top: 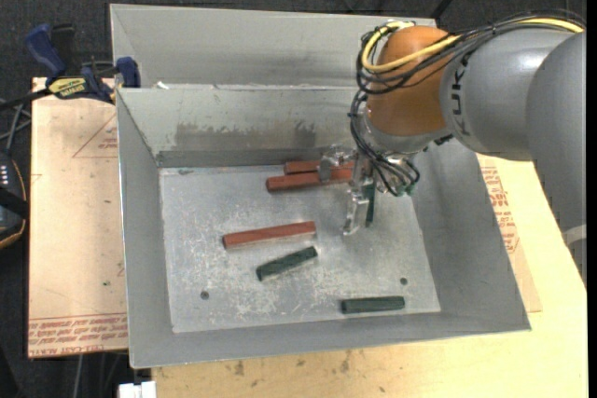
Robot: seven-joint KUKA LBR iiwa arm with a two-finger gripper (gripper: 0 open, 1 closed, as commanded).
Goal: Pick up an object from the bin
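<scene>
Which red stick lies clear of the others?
The long red stick mid-bin, just above a tilted green stick. The other red sticks lie bunched near the back wall, beside the pincer.

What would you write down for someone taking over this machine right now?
End effector: down low inside the bin, right of centre; whether it is open or shut can't be told.
Things: a pair of reddish-brown bars by the back wall, just to its left; a longer reddish-brown bar mid-bin; a dark green bar just in front of that; a second dark green bar near the front wall.
Done: the arm has reached in; every bar lies on the floor.
Left: grasp one thing and lift it out.
</scene>
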